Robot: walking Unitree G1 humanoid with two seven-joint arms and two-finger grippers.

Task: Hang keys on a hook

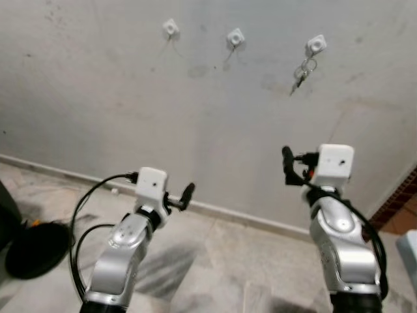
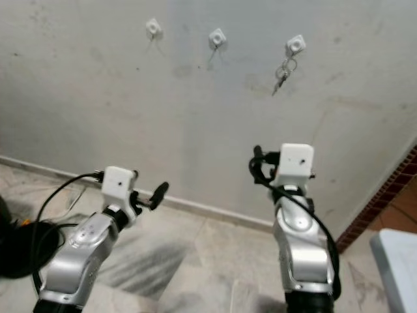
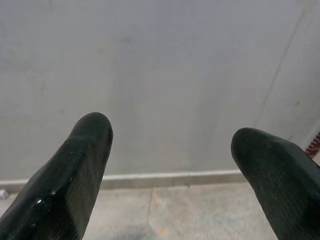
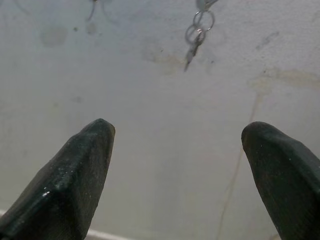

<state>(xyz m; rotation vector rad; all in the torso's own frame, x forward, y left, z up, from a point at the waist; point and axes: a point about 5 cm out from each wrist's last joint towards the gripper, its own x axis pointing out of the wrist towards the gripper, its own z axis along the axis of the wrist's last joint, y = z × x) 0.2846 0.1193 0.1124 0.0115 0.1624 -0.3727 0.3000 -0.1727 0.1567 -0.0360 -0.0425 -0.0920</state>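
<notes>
Three small white hooks are fixed high on the grey wall: a left hook (image 1: 170, 27), a middle hook (image 1: 235, 38) and a right hook (image 1: 316, 44). A set of keys on metal rings (image 1: 303, 70) hangs from the right hook and also shows in the right wrist view as keys (image 4: 196, 36). My right gripper (image 1: 287, 163) is raised below the keys, apart from them, open with nothing between its fingers (image 4: 75, 175). My left gripper (image 1: 187, 194) is lower, pointing at the wall, open and empty, its fingers (image 3: 70, 175) spread.
A skirting strip (image 1: 221, 212) runs along the foot of the wall above a marbled tile floor (image 1: 215, 267). A black round object with cables (image 1: 36, 248) lies at the left. A red brick edge (image 1: 401, 195) and a pale box corner (image 1: 409, 251) stand at the right.
</notes>
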